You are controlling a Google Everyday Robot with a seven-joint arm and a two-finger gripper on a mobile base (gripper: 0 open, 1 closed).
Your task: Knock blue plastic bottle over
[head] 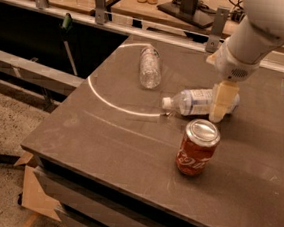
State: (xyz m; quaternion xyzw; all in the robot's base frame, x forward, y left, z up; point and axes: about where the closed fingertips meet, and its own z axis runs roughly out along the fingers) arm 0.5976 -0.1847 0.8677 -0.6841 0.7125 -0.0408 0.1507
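The blue plastic bottle (pixel 192 101) lies on its side on the dark table (pixel 104 137), white cap pointing left, pale blue-and-white label facing up. My gripper (pixel 220 104) hangs from the white arm just above and in front of the bottle's right end, hiding part of it. A red soda can (pixel 197 147) stands upright just in front of the bottle.
A crinkled clear bottle (pixel 150 66) lies on its side further back on the table. A white arc (pixel 110 104) is marked on the tabletop. A metal rail (pixel 140 31) runs along the far edge. The table's left edge drops to the floor.
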